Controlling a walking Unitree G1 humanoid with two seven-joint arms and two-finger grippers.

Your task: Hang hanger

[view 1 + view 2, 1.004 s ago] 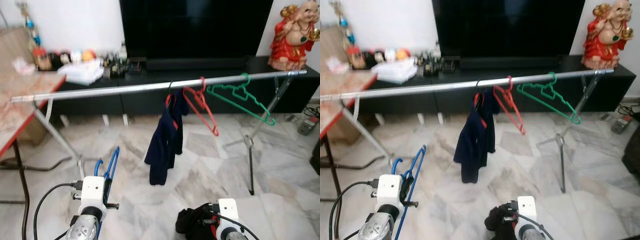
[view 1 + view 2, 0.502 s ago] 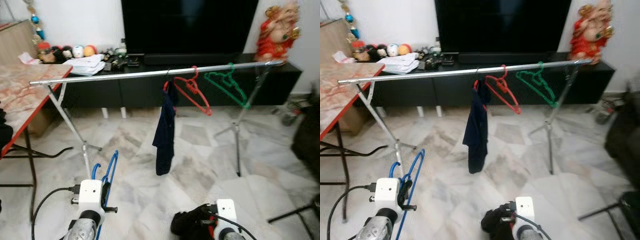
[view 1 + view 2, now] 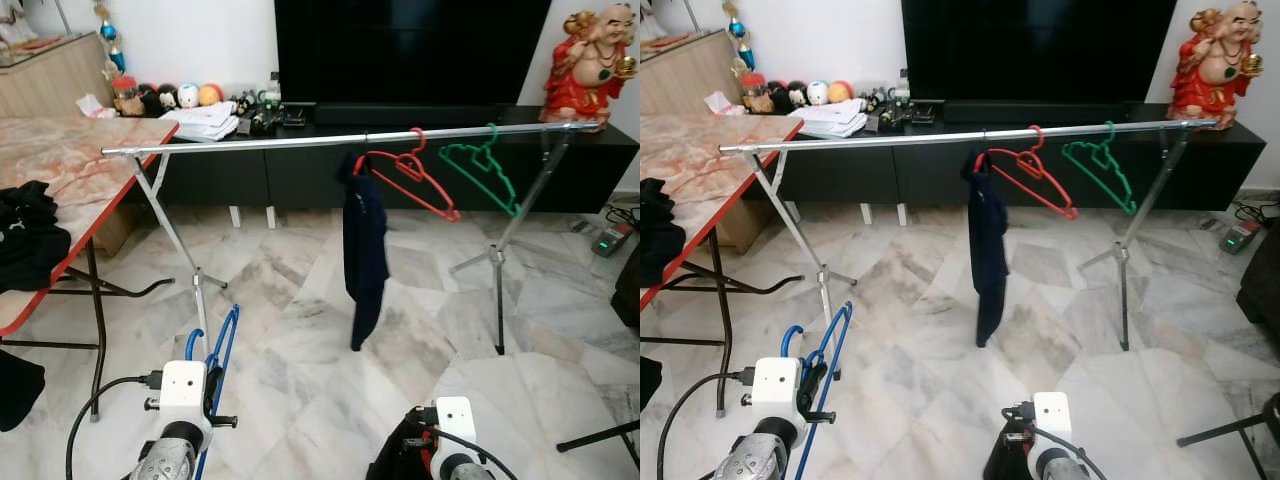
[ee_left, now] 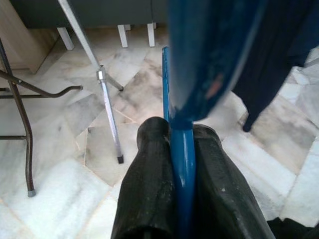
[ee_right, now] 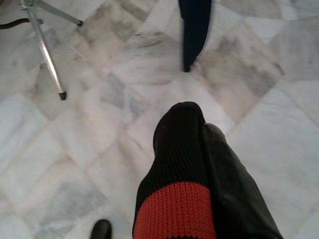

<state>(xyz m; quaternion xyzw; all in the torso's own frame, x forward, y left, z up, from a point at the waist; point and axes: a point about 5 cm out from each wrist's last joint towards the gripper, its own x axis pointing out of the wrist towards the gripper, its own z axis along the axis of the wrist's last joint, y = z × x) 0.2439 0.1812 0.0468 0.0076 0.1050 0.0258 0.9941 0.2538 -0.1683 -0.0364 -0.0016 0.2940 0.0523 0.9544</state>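
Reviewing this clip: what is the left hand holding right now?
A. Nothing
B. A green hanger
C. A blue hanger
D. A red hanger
C. The left hand is shut on the blue hanger, whose bar runs between its two black fingers in the left wrist view.

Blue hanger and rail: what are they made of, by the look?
Blue hanger: looks like glossy moulded plastic, given its smooth, uniform colour and soft shine; it sits clamped in the left tool. Rail: likely bare metal tube, silvery with a bright reflective streak along it.
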